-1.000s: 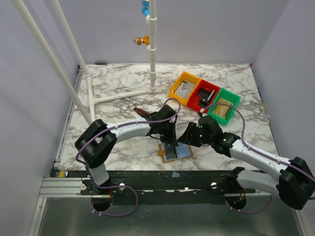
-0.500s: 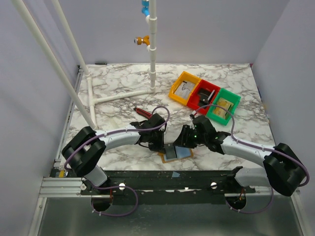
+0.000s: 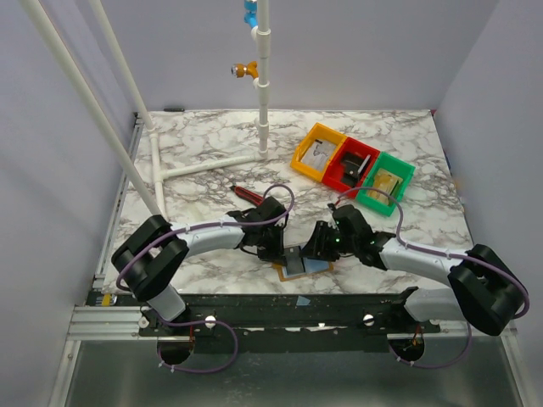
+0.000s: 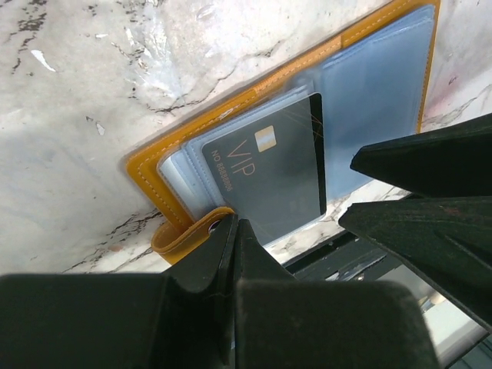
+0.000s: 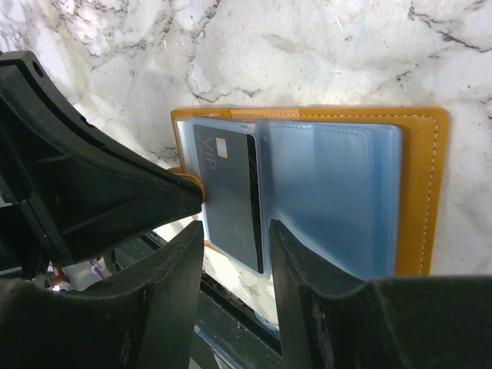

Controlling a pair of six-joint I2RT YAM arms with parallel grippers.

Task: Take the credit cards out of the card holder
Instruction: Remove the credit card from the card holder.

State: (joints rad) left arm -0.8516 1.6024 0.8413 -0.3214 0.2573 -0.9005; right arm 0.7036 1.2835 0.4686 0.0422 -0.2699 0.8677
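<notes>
Down at the table (image 3: 208,273) edge — left tool (image 4: 234,227) together beside card holder (image 4: 154,175), right tool (image 5: 237,231) apart astride credit card (image 5: 227,192).

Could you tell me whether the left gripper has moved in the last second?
Yes: the left gripper moved toward the table's near edge, away from the orange bin, nearer the card holder.
</notes>
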